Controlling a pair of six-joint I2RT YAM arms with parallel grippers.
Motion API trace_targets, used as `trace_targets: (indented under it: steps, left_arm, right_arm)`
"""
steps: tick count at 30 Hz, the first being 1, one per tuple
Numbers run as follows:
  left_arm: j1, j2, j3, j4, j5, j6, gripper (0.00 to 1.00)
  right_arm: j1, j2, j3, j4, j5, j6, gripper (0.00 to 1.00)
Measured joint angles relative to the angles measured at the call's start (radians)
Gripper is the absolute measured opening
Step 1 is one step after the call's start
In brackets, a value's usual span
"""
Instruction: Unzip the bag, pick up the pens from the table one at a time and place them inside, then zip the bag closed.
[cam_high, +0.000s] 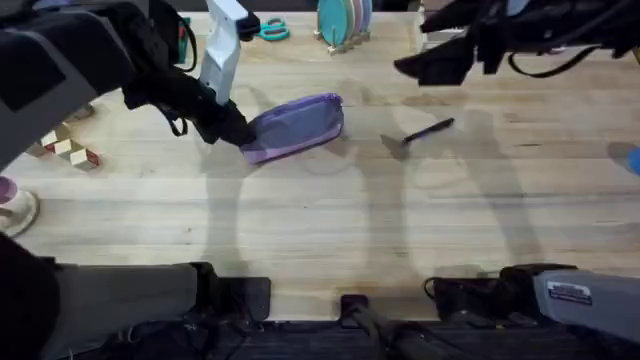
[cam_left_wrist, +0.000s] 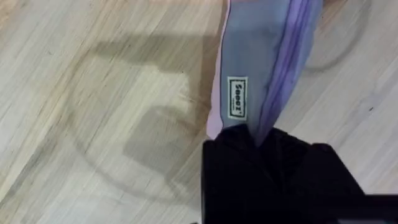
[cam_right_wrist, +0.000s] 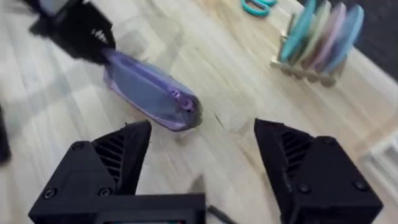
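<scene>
Your left gripper (cam_high: 228, 128) is clamped on the left end of the bag (cam_high: 297, 125), which it holds up off the table (cam_high: 320, 230) left of centre, toward the far side. In the left wrist view the black fingers close over the fabric just below the pouch's white label. Your right gripper (cam_right_wrist: 202, 165) hangs above the table with its fingers spread wide and holding nothing, the bag's right end and zipper pull ahead of it.

By the look of it, you are at the very start: the zipper appears shut along the pouch, and the pen (cam_high: 428, 130) lies on the wood to the right of the bag, apart from it, not yet picked up. Unzipping, loading and rezipping all seem left to do.

For room, the near half of the table is bare wood. Clutter sits at the margins: teal scissors (cam_high: 272, 29) and a rack of coloured discs (cam_high: 343, 20) at the far edge, wooden blocks (cam_high: 68, 150) at the left.
</scene>
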Motion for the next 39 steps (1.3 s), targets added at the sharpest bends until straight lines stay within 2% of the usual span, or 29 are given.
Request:
trace_targets:
  steps: [8,12,19,39]
  left_arm:
    - [0.0,0.0,0.0,0.0,0.0,0.0,0.042]
    - [0.0,0.0,0.0,0.0,0.0,0.0,0.042]
    - [0.0,0.0,0.0,0.0,0.0,0.0,0.042]
    - [0.0,0.0,0.0,0.0,0.0,0.0,0.042]
  right_arm:
    - [0.073,0.013,0.0,-0.009,-0.003,-0.336,0.996]
    - [0.081,0.035,0.0,-0.012,-0.007,-0.439,0.996]
    - [0.082,0.053,0.0,-0.013,-0.007,-0.496,0.996]
    - [0.097,0.087,0.0,-0.015,-0.007,-0.513,0.996]
